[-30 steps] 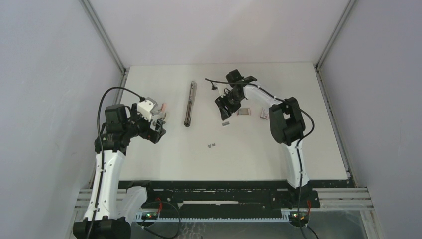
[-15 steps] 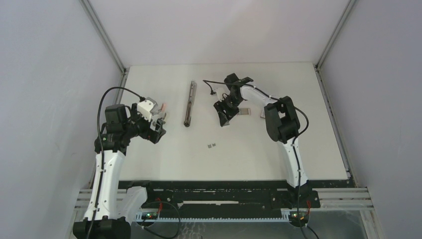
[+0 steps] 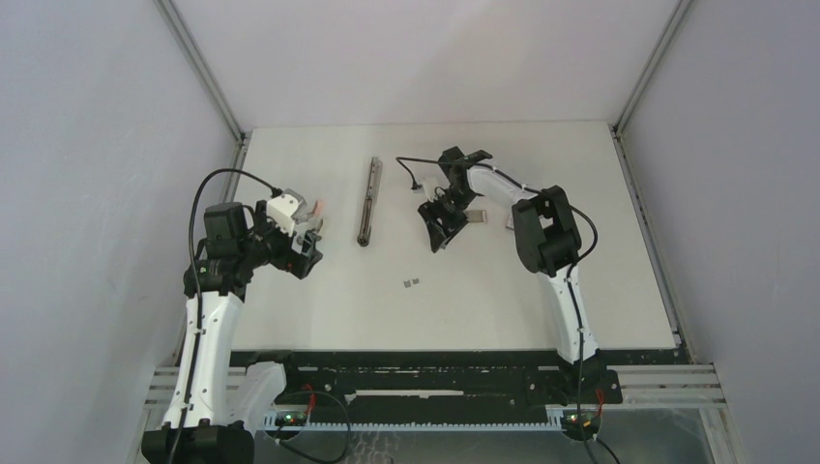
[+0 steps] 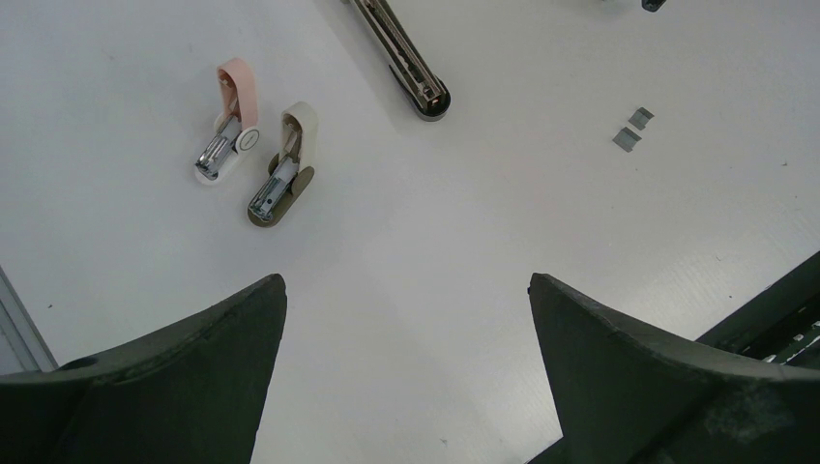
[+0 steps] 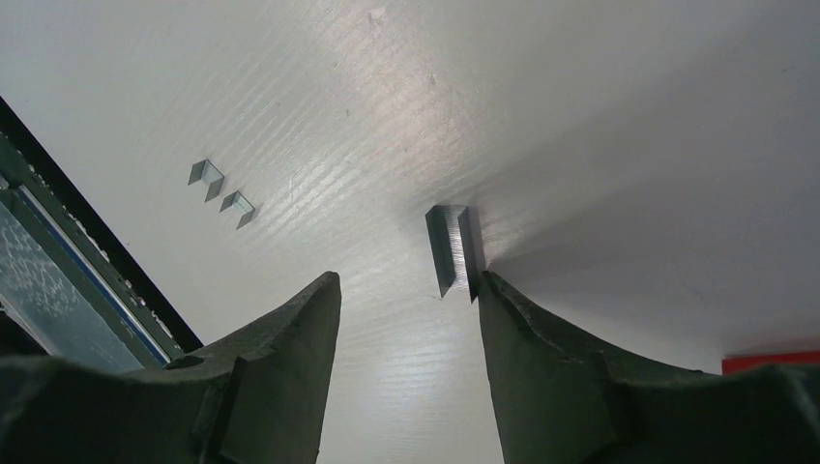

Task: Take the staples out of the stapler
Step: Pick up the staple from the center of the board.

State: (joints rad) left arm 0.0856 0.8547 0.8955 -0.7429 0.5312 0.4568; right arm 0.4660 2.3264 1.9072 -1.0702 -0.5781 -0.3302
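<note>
1. Toward the back of the table (image 3: 290, 319), a little left of centre, you have the stapler (image 3: 368, 201) lying flat, lengthwise front to back. Neither arm touches it.
2. Your right gripper (image 3: 437, 232) is low over the table near the stapler, on its right side. The jaws are about half apart and grip nothing.
3. In its wrist view, a short strip of staples (image 5: 454, 249) lies on the table between the fingers, close against one fingertip (image 5: 503, 309). You cannot tell whether they touch.
4. Two loose staple bits (image 3: 410, 282) lie side by side nearer the bases, apart from the strip.
5. Your left gripper (image 3: 307, 246) hangs over the table's left side, jaws spread wide and empty.
6. Beyond it, a pink clawed piece (image 4: 224, 121) and a cream clawed piece (image 4: 285, 164) lie side by side, near the stapler's end.
</note>
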